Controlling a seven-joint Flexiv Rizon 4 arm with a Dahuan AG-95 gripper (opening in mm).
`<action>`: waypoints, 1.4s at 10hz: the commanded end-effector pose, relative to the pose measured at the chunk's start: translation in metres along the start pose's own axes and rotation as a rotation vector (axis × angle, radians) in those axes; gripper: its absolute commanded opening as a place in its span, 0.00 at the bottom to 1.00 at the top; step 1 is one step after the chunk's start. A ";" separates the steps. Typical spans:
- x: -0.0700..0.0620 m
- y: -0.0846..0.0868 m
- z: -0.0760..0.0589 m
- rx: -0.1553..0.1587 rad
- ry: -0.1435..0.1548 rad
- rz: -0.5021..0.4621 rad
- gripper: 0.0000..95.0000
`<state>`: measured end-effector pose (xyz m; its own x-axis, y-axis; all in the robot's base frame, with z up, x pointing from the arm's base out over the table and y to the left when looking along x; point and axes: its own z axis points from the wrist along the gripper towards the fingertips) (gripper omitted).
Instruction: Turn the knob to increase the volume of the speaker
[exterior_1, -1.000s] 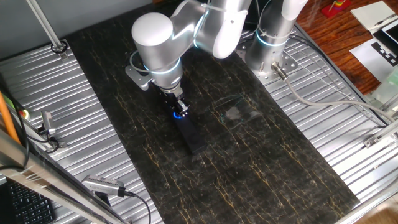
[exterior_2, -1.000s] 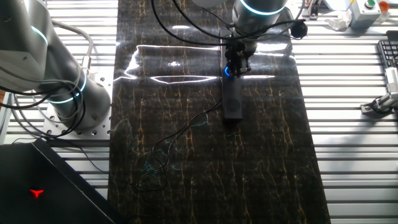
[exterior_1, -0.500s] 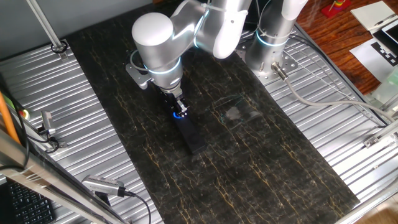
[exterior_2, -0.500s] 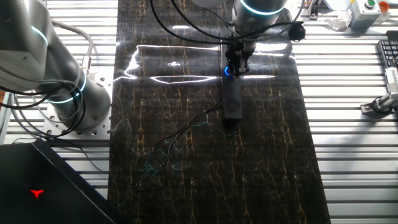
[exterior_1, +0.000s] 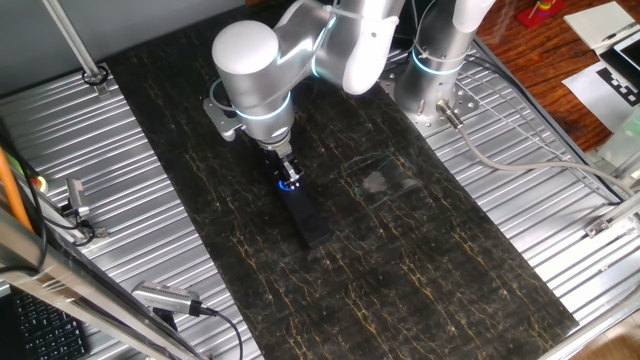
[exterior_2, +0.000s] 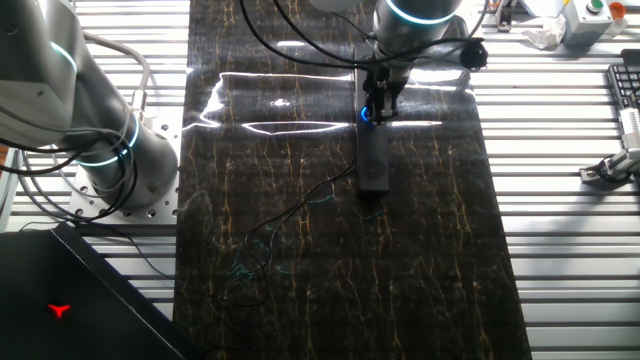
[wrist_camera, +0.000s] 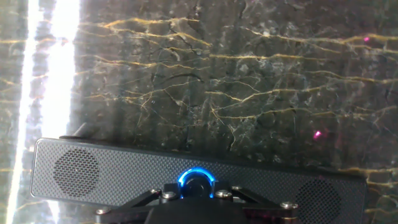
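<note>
Hiding knob (wrist_camera: 197, 182) lower half: gripper (wrist_camera: 198, 198).

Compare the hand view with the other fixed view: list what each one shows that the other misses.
Only the hand view shows the speaker grille mesh with round driver patches and the knob as a distinct blue ring, close to the gripper at the bottom edge.

Only the other fixed view shows the speaker's whole length, a thin cable trailing off across the mat, and a second arm's base.

Both show the lit knob, the speaker and the dark marbled mat.
</note>
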<state>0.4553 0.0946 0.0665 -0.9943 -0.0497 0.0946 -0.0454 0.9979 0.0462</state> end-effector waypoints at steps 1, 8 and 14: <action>0.000 0.000 0.001 0.003 -0.002 0.060 0.20; 0.000 0.000 0.001 -0.005 -0.004 0.190 0.20; 0.000 0.000 0.001 -0.002 -0.005 0.201 0.20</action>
<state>0.4543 0.0944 0.0659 -0.9836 0.1509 0.0985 0.1543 0.9876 0.0277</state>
